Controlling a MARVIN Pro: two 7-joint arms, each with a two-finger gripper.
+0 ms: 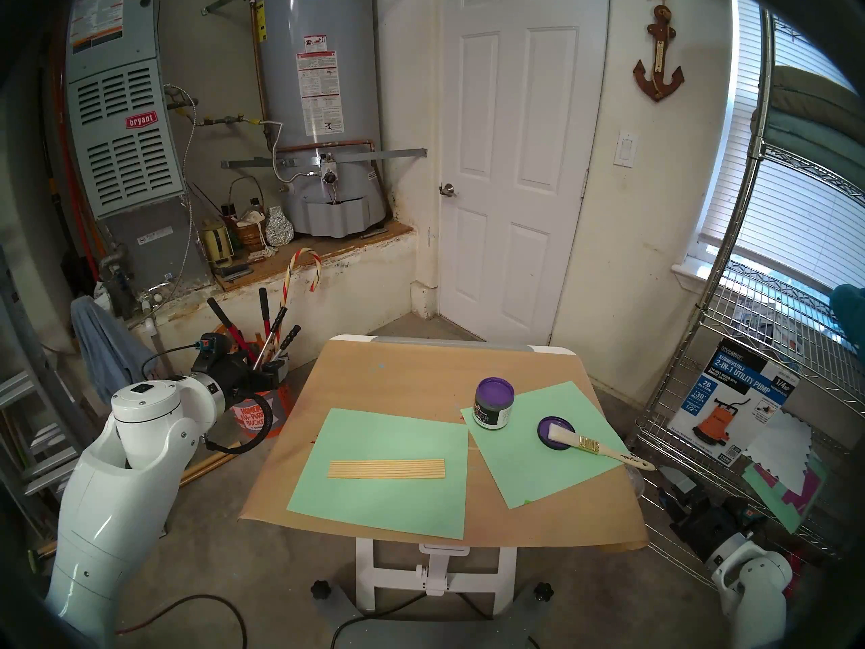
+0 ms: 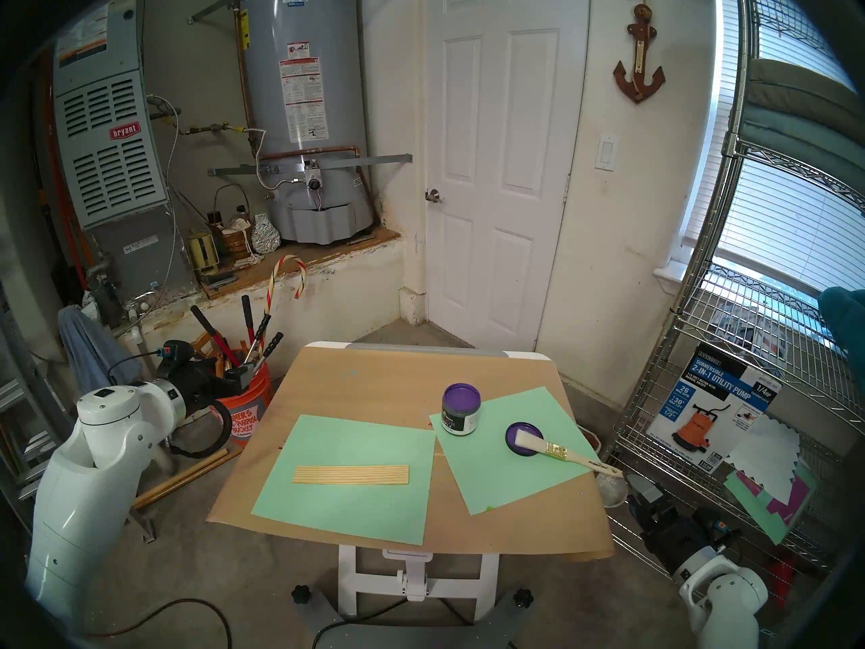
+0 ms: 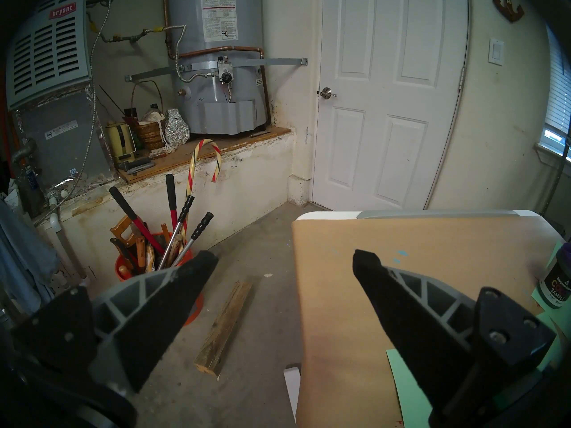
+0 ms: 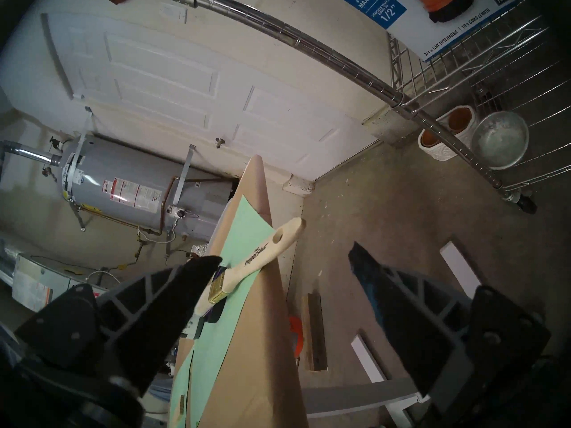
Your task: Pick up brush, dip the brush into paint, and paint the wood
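The brush [image 1: 597, 446] lies on the right green sheet with its white bristles resting on a purple-coated lid [image 1: 543, 425]; its handle reaches past the table's right edge. An open jar of purple paint [image 1: 494, 402] stands just left of the lid. The wood [image 1: 387, 469], a pale striped strip, lies flat on the left green sheet. My right gripper [image 4: 285, 254] is open, low beside the table's right edge, with the brush handle [image 4: 265, 254] a little ahead of its left finger. My left gripper [image 3: 284, 257] is open and empty, off the table's left edge.
Brown paper covers the table [image 1: 398, 376], and two mint-green sheets [image 1: 384, 503] lie on it. An orange bucket of tools [image 1: 255, 414] stands on the floor to the left. A wire shelf [image 1: 730, 334] with a pump box [image 1: 735, 414] is close on the right. A plank [image 3: 222, 325] lies on the floor.
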